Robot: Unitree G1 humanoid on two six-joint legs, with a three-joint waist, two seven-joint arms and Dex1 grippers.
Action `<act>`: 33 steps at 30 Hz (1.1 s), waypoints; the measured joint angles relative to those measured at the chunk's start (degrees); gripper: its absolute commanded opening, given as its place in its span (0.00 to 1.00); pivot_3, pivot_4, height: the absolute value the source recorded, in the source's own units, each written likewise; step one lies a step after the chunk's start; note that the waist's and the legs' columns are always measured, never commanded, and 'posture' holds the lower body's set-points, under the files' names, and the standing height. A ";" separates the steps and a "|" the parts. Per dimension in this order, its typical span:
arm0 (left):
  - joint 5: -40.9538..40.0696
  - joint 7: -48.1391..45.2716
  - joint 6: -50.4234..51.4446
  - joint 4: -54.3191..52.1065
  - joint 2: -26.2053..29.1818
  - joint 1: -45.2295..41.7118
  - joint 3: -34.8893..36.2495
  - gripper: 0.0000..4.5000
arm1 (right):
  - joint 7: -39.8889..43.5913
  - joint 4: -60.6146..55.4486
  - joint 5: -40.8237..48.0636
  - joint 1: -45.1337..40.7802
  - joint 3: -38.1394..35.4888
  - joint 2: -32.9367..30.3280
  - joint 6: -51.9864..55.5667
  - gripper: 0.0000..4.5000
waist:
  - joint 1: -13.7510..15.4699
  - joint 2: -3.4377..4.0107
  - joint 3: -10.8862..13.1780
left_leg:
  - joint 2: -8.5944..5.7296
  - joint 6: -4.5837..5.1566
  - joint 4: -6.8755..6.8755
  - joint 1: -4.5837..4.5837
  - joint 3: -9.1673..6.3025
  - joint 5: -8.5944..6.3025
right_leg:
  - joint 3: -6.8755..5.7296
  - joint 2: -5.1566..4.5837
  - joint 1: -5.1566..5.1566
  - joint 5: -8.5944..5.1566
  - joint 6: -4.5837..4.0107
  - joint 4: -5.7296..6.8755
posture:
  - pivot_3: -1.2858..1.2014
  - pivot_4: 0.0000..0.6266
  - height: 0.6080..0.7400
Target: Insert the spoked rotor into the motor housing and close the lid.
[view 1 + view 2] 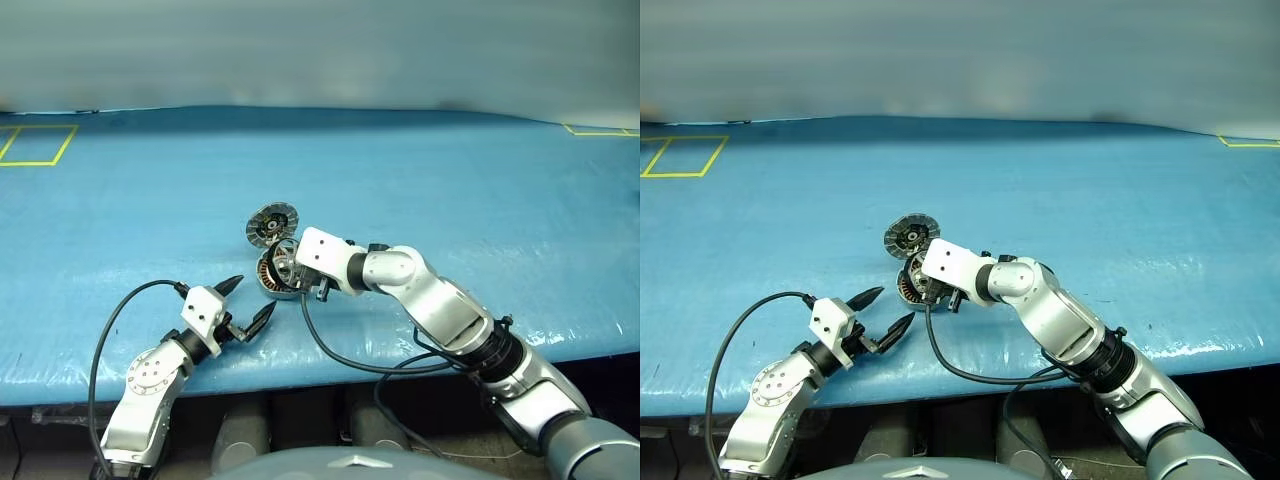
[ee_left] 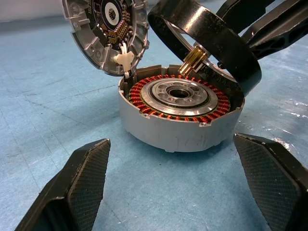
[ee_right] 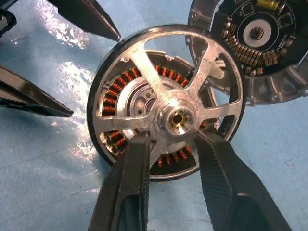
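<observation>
Illumination is even and moderately bright across the blue table cover (image 1: 420,170), consistent with overhead sources. Specular glare appears as white patches on the cover's wrinkles in the right wrist view, near the left gripper (image 3: 62,67), and as highlights along the near table edge in the head views. The spoked rotor (image 3: 166,108) shows bright reflections on its silvery spokes. Shadows under the motor housing (image 2: 180,122) are soft and short. The far background above the table is hazy and unfocused. Close fingers (image 2: 84,187) remain reasonably sharp.
</observation>
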 measured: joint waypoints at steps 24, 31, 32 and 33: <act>-1.38 3.83 3.95 -0.62 0.50 -0.09 5.41 1.00 | -7.20 -13.42 9.14 16.23 -21.61 9.72 5.82 0.00 | 0.25 -0.01 0.00 | 0.01 -0.01 -0.05 -0.02 -0.06 -0.01 | -0.04 -0.02 0.01 -0.14 0.23 -0.03 | 0.52 0.24 1.00; -1.56 8.60 5.50 1.48 1.47 -7.22 11.51 0.65 | -9.51 -15.22 11.29 30.30 -24.18 10.43 -2.01 0.00 | 0.49 -0.03 -0.01 | -0.01 -0.01 0.06 0.03 -0.10 -0.01 | -0.10 -0.01 0.13 -0.14 0.25 -0.02 | 0.52 0.24 1.00; -1.46 8.83 5.91 2.48 2.18 -8.55 12.00 0.57 | -9.91 -15.31 11.30 31.50 -23.85 10.47 -2.75 0.00 | 0.46 -0.03 -0.01 | -0.01 -0.01 0.08 0.03 -0.10 -0.01 | -0.10 0.00 0.13 -0.14 0.25 -0.02 | 0.52 0.24 1.00; -1.06 8.91 6.13 3.80 2.76 -10.03 12.13 0.49 | -10.56 -15.57 11.30 32.66 -23.78 10.71 -3.41 0.00 | 0.45 -0.03 -0.01 | -0.01 -0.01 0.09 0.05 -0.09 -0.01 | -0.09 0.00 0.14 -0.14 0.26 -0.01 | 0.52 0.24 1.00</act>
